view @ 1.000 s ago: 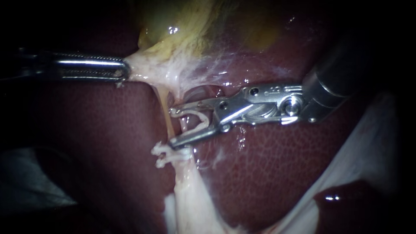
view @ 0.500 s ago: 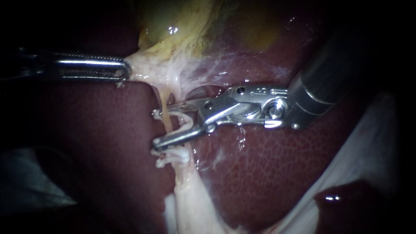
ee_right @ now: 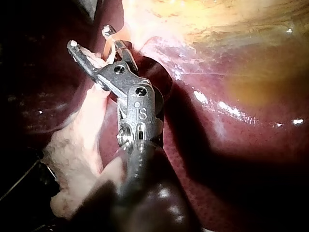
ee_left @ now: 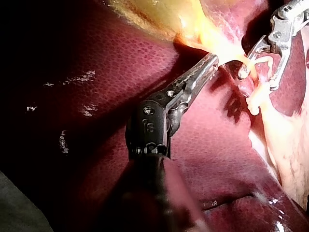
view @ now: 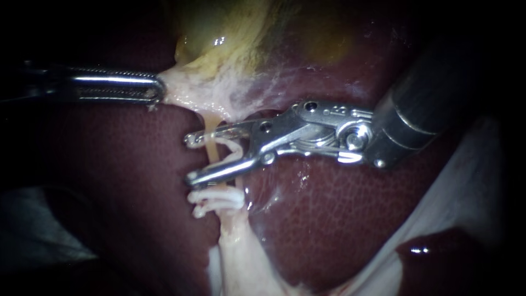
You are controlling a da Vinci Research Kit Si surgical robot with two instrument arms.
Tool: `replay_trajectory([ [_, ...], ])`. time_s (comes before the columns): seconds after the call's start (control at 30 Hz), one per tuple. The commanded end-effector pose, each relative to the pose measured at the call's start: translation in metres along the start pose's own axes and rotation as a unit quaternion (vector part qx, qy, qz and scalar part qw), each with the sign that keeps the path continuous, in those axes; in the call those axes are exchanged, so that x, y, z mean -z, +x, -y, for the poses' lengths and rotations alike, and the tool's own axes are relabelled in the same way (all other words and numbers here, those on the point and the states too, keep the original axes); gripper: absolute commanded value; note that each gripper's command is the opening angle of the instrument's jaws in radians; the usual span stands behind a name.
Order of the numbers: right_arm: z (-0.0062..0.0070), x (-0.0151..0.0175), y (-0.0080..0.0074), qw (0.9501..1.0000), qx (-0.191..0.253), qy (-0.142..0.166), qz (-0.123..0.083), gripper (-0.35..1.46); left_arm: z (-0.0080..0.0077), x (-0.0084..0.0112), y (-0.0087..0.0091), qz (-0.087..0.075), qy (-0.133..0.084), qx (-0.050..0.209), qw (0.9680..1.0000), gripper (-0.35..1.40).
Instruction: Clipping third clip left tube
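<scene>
The left tube runs nearly vertical, down from the gallbladder. The hand of the right instrument stands wide astride it, carrying an open clip. The left instrument is closed on the gallbladder's edge.

L instrument enters from left, jaws clamped on tissue under gallbladder; R instrument from right, jaws astride the tube, loaded clip between them; two set clips on tube just below; liver behind all.
</scene>
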Motion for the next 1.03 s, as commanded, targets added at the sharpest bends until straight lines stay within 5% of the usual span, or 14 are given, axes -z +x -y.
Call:
replay_trajectory([
  [0.03, 0.0000, 0.0000, 0.0000, 1.0000, 0.000, 0.000, 0.000, 0.37, 0.0000, 0.0000, 0.0000, 0.000, 0.000, 0.000, 1.0000, -0.35],
  [0.43, 0.0003, 0.0008, -0.0005, 0.9999, -0.017, 0.002, 0.002, -0.35, 0.0000, -0.0001, 0.0000, 0.000, 0.000, 0.000, 1.0000, -0.35],
  [1.03, 0.0002, 0.0011, -0.0013, 0.9990, -0.045, -0.007, 0.005, -0.35, 0.0000, -0.0001, 0.0000, 0.000, 0.000, 0.000, 1.0000, -0.35],
])
